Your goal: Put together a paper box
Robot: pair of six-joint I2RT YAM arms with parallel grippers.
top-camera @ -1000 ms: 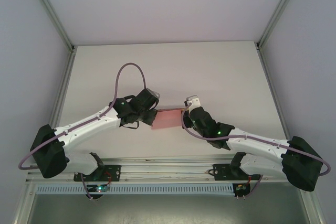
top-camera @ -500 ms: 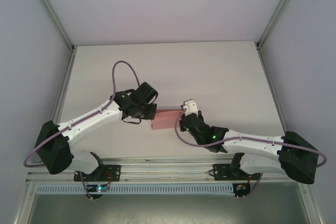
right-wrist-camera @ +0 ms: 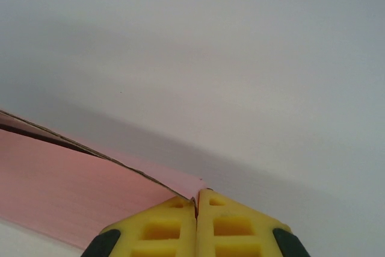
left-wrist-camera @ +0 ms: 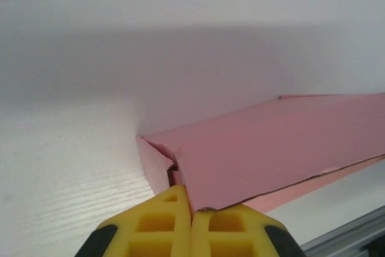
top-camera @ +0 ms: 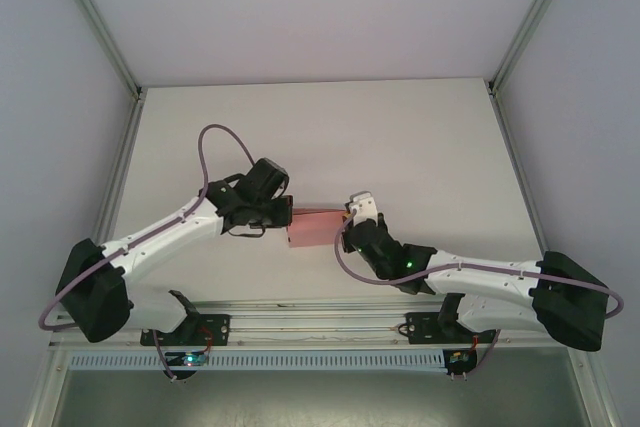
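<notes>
the paper box (top-camera: 315, 227) lies at the middle of the top view, strung between the left arm (top-camera: 170, 237) and the right arm (top-camera: 470, 272) above the near part of the white desk (top-camera: 420, 137). whether it rests on the desk or hangs just over it, i cannot tell.

the left jaws are clenched on its left end. at the bottom centre of the left wrist view the yellow fingers (left-wrist-camera: 159, 224) meet with a pink edge pinched between them, beside a folded corner. the right jaws are clenched on the opposite corner, at the bottom centre of the right wrist view.

the card is not one flat sheet. it looks like a shallow, squashed sleeve, with two layers parting around a dark gap at the left of the right wrist view. i judge the task early to midway: the body is folded, but it is not squared up, and i see no tucked end flaps.
</notes>
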